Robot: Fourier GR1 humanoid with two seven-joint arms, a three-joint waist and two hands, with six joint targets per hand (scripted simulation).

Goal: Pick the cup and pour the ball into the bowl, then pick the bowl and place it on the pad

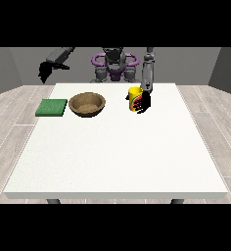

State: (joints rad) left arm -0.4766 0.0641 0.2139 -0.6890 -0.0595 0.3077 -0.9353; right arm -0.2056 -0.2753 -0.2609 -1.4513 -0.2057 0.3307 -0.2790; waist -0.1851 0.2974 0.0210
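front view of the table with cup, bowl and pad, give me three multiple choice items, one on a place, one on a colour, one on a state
1. Where does the bowl stand?
A. between the pad and the cup
B. on the pad
C. at the table's near edge

2. What colour is the pad?
A. red
B. green
C. blue

3. How is the hand at the view's right placed?
A. raised beyond the table's far left corner
B. resting inside the bowl
C. at the cup's side, with the cup upright on the table

Answers:
1 A, the pad lies to the bowl's left and the cup stands to its right, all three apart.
2 B, the flat square is green.
3 C, the black hand shows right against the yellow cup; it is the hand at the view's left that hangs raised off the table.
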